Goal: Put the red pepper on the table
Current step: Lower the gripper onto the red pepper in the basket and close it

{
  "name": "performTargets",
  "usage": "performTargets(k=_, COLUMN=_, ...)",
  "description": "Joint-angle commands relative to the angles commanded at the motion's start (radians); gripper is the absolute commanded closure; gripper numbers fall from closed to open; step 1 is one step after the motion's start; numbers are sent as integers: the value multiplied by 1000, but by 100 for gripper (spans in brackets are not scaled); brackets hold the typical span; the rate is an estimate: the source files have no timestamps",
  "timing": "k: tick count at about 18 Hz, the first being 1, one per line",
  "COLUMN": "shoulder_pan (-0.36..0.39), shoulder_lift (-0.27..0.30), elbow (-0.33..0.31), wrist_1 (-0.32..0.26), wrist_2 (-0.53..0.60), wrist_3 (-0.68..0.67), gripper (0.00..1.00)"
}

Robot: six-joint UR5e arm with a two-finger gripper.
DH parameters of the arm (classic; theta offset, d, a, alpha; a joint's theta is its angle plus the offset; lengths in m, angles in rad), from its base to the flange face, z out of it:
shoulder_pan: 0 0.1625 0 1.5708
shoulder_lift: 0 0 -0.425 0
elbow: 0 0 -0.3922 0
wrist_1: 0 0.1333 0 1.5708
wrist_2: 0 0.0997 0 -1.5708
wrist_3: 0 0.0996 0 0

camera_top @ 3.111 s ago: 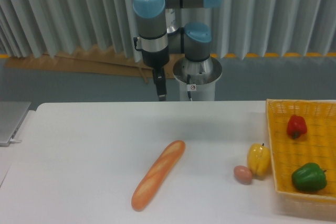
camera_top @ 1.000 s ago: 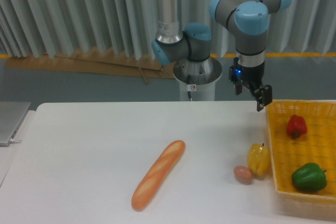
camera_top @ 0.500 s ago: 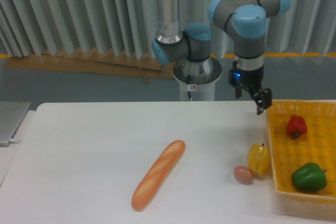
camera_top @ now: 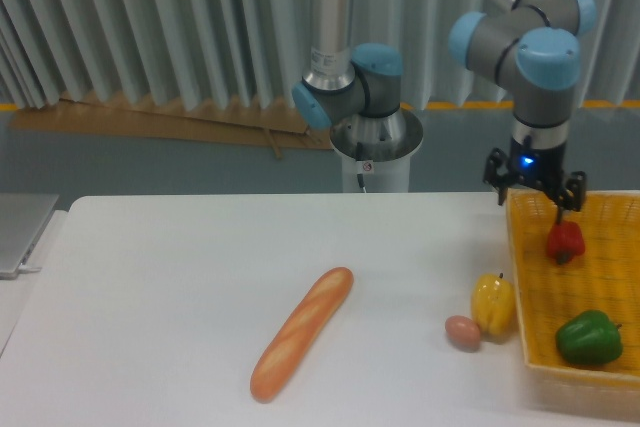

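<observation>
One hand [camera_top: 533, 190] hovers above basket's [camera_top: 520, 277] red pepper [camera_top: 565, 241].

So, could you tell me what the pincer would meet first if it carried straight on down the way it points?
Most likely the red pepper in the yellow basket: the pincer hangs just above it, pointing down, though depth is hard to judge from this single view.

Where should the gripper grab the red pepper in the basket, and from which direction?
Probably from straight above, closing the gripper across the red pepper's rounded body. It sits in the yellow basket, whose raised walls block a sideways approach, and nothing lies near it.
</observation>
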Motion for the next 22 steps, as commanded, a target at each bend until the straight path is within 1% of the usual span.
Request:
performTargets(k=1, shoulder_pan=24, shoulder_lift=-8, elbow=-9, wrist_1=34, wrist_2=-14, wrist_3=5, gripper=0)
performTargets(k=2, shoulder_pan=44, shoulder_lift=-20, elbow=-2, wrist_1=52, wrist_2=-28, wrist_3=14, gripper=0)
performTargets(k=3, shoulder_pan=63, shoulder_lift=-34, elbow=6, wrist_1=55, wrist_2=-32, wrist_3=29, gripper=0)
performTargets(k=5, shoulder_pan=94, shoulder_lift=-49, elbow=9, wrist_1=56, wrist_2=-51, wrist_3=105, gripper=0)
performTargets(k=7, shoulder_pan=124, shoulder_lift=-52, elbow=5, wrist_1=62, wrist_2=-113, wrist_3=144, gripper=0)
performTargets(k=11, shoulder_pan=131, shoulder_lift=-57, elbow=-18, wrist_1=60, wrist_2=-123, wrist_3=184, gripper=0)
performTargets(k=15, shoulder_pan=135, shoulder_lift=-54, elbow=-72, wrist_1=71, wrist_2=-121, wrist_3=189, gripper=0)
performTargets(k=17, shoulder_pan=150, shoulder_lift=-57, elbow=-98, wrist_1=79, wrist_2=-120, wrist_3=260, gripper=0)
performTargets(k=18, shoulder_pan=163, shoulder_lift=-57, elbow=-107, wrist_1=77, wrist_2=-120, wrist_3=264, gripper=0)
performTargets(k=22, shoulder_pan=181, shoulder_lift=-60, elbow=-124, wrist_1=77, wrist_2=-121, wrist_3=268, gripper=0)
